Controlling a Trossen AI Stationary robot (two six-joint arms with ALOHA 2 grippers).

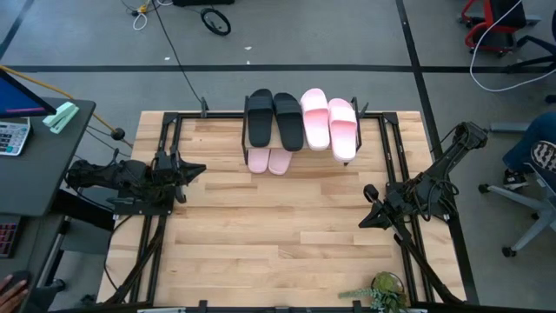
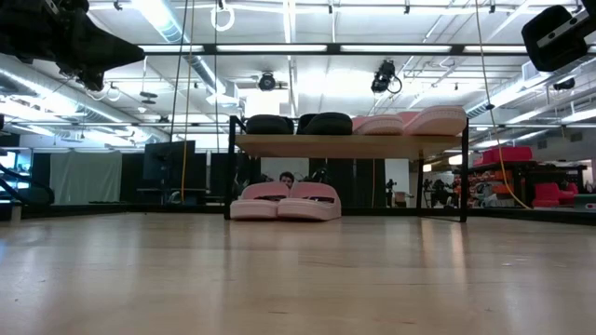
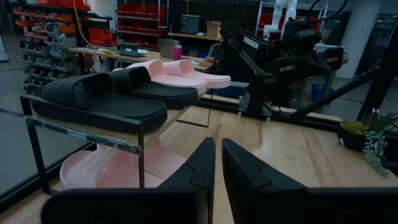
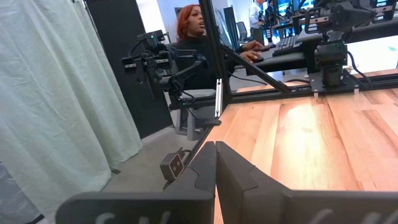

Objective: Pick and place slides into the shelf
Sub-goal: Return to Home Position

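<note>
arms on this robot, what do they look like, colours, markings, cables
The left arm and right arm are matte black and jointed, with dark cables. The right arm carries white lettering. The left claw and right claw each have two flat, angular black fingers.

lower pink slides (image 1: 268,161) half beneath shelf (image 2: 345,145), plant (image 1: 382,291) cropped

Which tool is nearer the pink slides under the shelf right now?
Left. The left tool is off to the left of the pink slides, roughly level with them; the right tool is farther away, to their right and nearer the front edge.
</note>
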